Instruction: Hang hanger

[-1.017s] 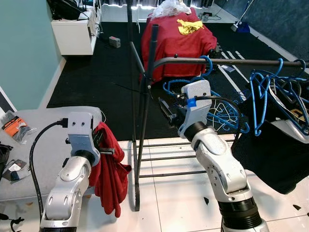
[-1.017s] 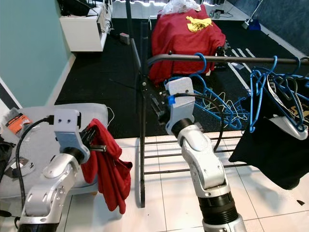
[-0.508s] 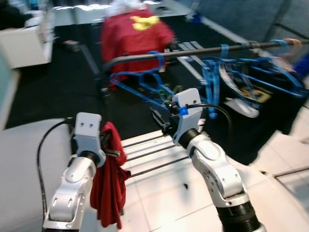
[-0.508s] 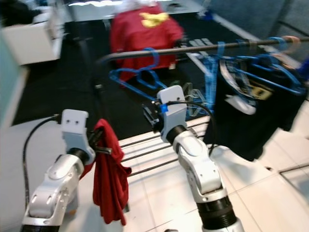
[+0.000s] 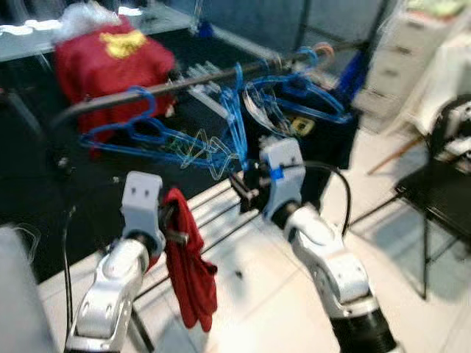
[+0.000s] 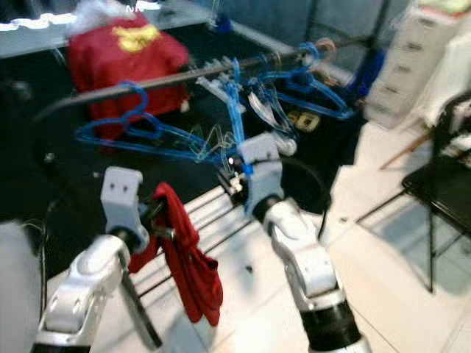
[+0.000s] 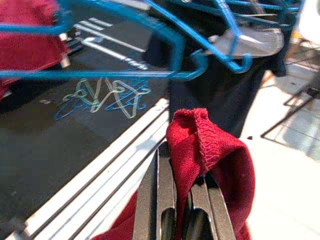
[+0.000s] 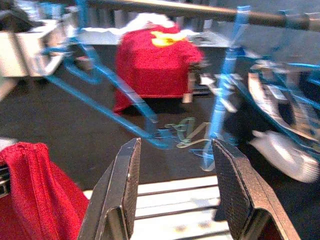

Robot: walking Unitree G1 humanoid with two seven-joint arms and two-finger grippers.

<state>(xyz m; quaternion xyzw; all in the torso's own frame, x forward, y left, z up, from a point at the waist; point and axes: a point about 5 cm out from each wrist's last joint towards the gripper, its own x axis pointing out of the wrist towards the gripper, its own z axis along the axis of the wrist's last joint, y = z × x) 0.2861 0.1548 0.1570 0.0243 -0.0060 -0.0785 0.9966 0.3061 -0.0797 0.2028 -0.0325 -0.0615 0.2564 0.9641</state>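
Left gripper [image 7: 182, 200]: fingers pinched on a red garment [image 5: 193, 276] that hangs down from them. Right gripper [image 8: 175, 190]: fingers spread, nothing between them, raised just below the rail [image 5: 176, 79]. Blue hangers [image 5: 291, 95]: hooked along the rail, one empty hanger [image 5: 140, 132] near its left end.

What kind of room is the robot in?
Probably a laundry or clothes-sorting corner of a home: a clothes rail hung with blue hangers, a pile under a red cloth, and a red garment in the robot's left hand.
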